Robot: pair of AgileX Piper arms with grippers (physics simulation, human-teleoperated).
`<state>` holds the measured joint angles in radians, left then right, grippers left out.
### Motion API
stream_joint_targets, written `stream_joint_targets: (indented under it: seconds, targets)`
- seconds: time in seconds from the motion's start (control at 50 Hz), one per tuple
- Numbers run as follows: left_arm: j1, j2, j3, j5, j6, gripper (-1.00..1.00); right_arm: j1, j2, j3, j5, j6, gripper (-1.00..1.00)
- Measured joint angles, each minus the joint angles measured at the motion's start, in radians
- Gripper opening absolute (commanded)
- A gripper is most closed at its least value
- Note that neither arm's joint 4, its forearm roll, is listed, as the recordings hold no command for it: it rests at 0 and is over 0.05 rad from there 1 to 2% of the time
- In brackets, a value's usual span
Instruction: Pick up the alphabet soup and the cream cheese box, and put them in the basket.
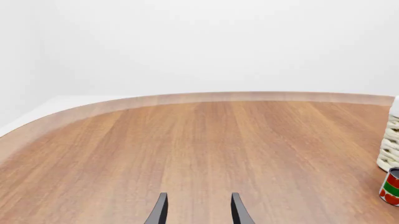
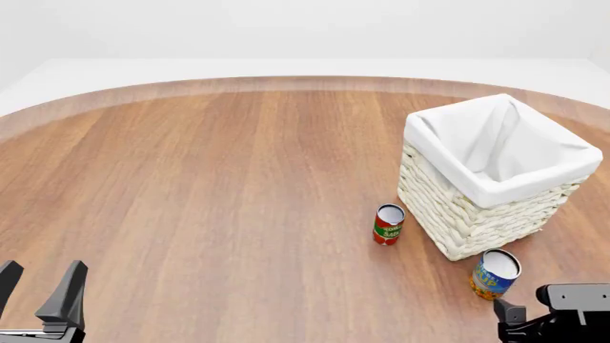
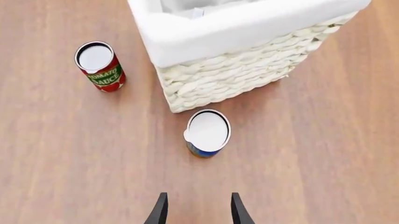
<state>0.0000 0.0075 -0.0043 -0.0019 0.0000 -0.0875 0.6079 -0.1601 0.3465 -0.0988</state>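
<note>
Ahead of your right gripper (image 3: 195, 210), just past the tips and in line with the gap, stands the alphabet soup (image 3: 207, 132). It is upright, nearly against the near wall of the basket (image 3: 243, 74). The right fingers are apart and hold nothing. The left gripper (image 1: 196, 209) also has its fingers apart and empty, with only bare tabletop (image 1: 187, 149) ahead of them.

Risks:
- The can sits very close to the wicker. Come in wide or off-centre and your far finger may clip the basket and shove it, or tip the can into it.
- A top-down grip on a round can may slip or squirt sideways if you close off-axis. Centre it first.
- The tomato sauce can (image 3: 100, 66) stands ahead and well off to the side. It is the wrong can, so don't drift that way.
- I can't find the cream cheese box in any view. It may be hidden.

Soup can looks: white lid, blue label, yellow-orange low down in the front view (image 2: 493, 273). Small, rigid, probably easy to knock over.
</note>
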Motion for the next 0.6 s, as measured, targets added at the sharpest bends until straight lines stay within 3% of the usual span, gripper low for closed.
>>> stream_joint_targets:
  seconds: [0.6]
  targets:
    - [0.0,0.0,0.0,0.0,0.0,1.0,-0.001,0.119,0.054,-0.151,0.0,1.0]
